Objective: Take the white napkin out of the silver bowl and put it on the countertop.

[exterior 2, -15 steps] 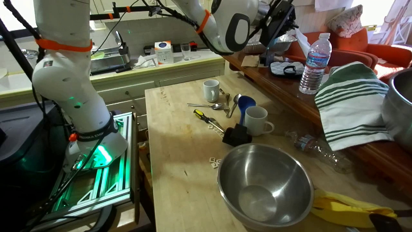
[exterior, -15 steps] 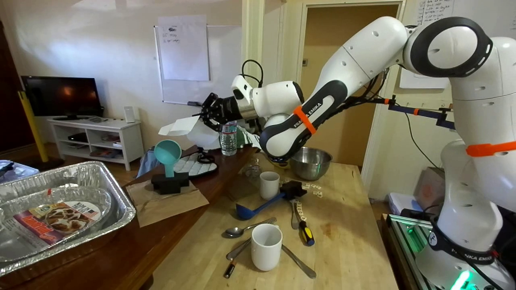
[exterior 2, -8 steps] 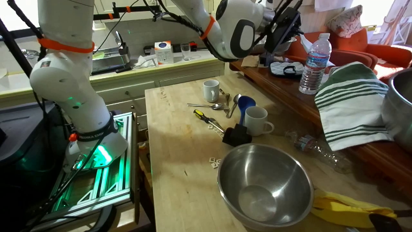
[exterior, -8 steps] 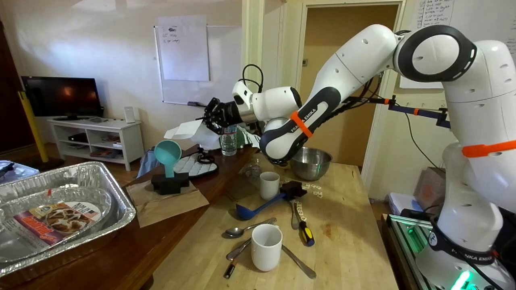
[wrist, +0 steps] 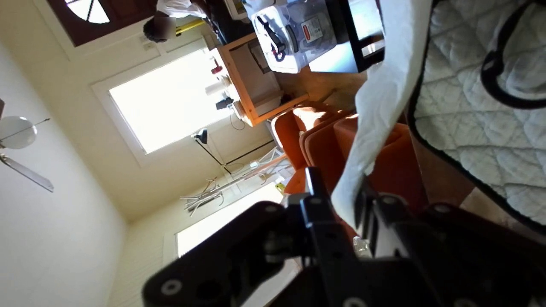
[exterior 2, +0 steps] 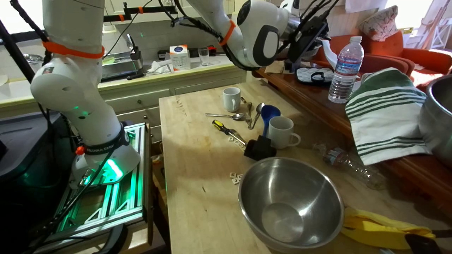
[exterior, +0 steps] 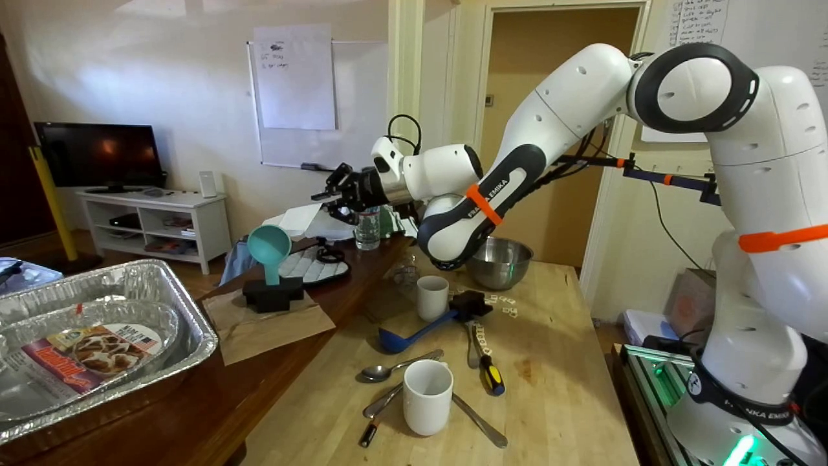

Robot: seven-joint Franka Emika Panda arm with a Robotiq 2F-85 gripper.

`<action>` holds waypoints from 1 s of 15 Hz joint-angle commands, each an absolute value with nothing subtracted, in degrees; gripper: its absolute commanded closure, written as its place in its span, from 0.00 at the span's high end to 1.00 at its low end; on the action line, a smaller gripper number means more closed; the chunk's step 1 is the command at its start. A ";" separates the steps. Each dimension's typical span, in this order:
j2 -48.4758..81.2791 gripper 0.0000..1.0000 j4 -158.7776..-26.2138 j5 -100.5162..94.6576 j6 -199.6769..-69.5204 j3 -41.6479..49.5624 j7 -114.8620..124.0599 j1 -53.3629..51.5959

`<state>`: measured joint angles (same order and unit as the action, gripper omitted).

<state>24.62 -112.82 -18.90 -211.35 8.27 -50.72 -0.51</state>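
Holds the jaws spread about one end of the white napkin, probably to drop it on the worktop below. Points ahead of the jaws along its long axis, drooping near the quilted pad. Has the silver bowl well behind the jaws.

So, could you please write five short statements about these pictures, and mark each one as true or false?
1. The white napkin is outside the silver bowl on the light wooden table. True.
2. That silver bowl is upside down. False: its opening faces up.
3. The screwdriver lies on the light wooden table. True.
4. The screwdriver's handle is plain red. False: it is yellow and black.
5. The upright water bottle stands on the dark wooden countertop. True.
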 commanded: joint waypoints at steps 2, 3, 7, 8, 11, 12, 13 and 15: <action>21.93 0.60 -113.93 -19.98 -205.26 7.98 -47.21 -0.53; 21.11 0.69 -114.20 -19.68 -203.17 8.18 -46.83 -0.85; 17.79 0.98 -115.03 -19.75 -193.00 7.13 -42.68 -0.52; 16.69 1.00 -115.19 -19.60 -189.56 7.08 -41.49 -0.67; 14.05 1.00 -115.04 -20.01 -180.83 6.09 -38.21 -0.22; 13.27 1.00 -114.95 -20.05 -178.22 5.70 -37.25 -0.09; 12.49 1.00 -114.88 -20.03 -175.70 5.28 -36.39 0.05; 11.18 1.00 -114.96 -16.71 -171.66 4.88 -38.01 -0.34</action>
